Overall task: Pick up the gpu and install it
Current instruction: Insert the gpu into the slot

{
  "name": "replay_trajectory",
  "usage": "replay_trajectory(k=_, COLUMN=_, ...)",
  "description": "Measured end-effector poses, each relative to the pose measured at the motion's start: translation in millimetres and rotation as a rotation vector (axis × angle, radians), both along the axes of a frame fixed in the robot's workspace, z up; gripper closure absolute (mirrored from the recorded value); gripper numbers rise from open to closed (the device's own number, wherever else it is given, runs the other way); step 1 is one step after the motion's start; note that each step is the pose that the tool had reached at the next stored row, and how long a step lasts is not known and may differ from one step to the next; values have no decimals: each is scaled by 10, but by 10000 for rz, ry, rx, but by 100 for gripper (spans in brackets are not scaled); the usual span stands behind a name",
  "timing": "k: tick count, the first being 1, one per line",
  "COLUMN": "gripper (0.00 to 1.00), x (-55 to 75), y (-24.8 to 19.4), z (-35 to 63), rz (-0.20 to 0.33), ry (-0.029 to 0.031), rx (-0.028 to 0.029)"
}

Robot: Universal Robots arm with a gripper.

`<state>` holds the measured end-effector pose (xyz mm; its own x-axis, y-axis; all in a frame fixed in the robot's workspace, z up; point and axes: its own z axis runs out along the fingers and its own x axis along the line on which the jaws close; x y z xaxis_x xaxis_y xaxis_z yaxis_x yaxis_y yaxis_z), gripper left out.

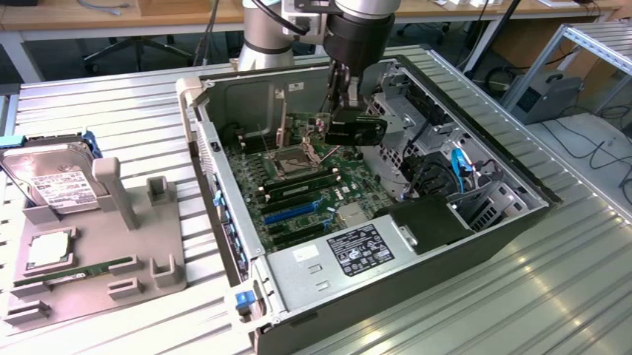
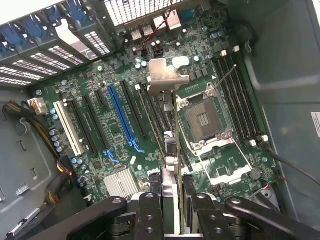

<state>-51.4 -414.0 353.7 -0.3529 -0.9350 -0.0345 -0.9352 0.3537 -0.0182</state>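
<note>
My gripper (image 1: 344,111) hangs inside the open computer case (image 1: 513,214), above the motherboard (image 1: 306,185). It is shut on the gpu (image 1: 356,130), a black card held on edge over the board. In the wrist view the gpu (image 2: 172,150) appears edge-on between my fingers (image 2: 150,215), with its silvery end bracket (image 2: 167,77) at the far end. My gripper (image 2: 176,212) holds the card above the board, between the blue slot (image 2: 122,117) and the CPU socket (image 2: 202,120). The card is clear of the slots.
Drive cages and cables (image 1: 445,170) crowd the case on the exterior view's right. The power supply (image 1: 341,259) sits at the near end. A grey fixture (image 1: 129,274) on the exterior view's left holds a hard drive (image 1: 49,181), a CPU (image 1: 49,250) and a green memory stick (image 1: 74,271).
</note>
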Motion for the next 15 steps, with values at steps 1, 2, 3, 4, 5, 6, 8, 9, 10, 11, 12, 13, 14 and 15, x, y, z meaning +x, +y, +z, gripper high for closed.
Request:
replay_trajectory(k=1, gripper=72, x=0, y=0, z=0, rz=30, ry=0, rx=1)
replay_trajectory(k=2, gripper=72, x=0, y=0, z=0, rz=57, ry=0, rx=0)
replay_trajectory(k=3, gripper=72, x=0, y=0, z=-1, rz=95, ry=0, rx=1)
replay_trajectory(k=4, gripper=72, x=0, y=0, z=-2, rz=125, ry=0, rx=1)
replay_trajectory(k=5, gripper=72, x=0, y=0, z=-2, rz=158, ry=0, rx=1)
replay_trajectory(k=6, gripper=72, x=0, y=0, z=-2, rz=203, ry=0, rx=1)
replay_trajectory(k=8, gripper=72, x=0, y=0, z=-3, rz=316, ry=0, rx=1)
replay_trajectory(k=9, gripper=72, x=0, y=0, z=-4, rz=379, ry=0, rx=0)
replay_trajectory(k=10, gripper=72, x=0, y=0, z=-5, rz=414, ry=0, rx=0)
replay_trajectory(k=11, gripper=72, x=0, y=0, z=-5, rz=444, ry=0, rx=0)
replay_trajectory(k=12, gripper=72, x=0, y=0, z=-5, rz=485, ry=0, rx=1)
replay_trajectory(k=13, gripper=72, x=0, y=0, z=-5, rz=503, ry=0, rx=0)
replay_trajectory(k=14, gripper=72, x=0, y=0, z=-6, rz=515, ry=0, rx=0)
replay_trajectory(k=15, gripper=72, x=0, y=0, z=-6, rz=528, ry=0, rx=1)
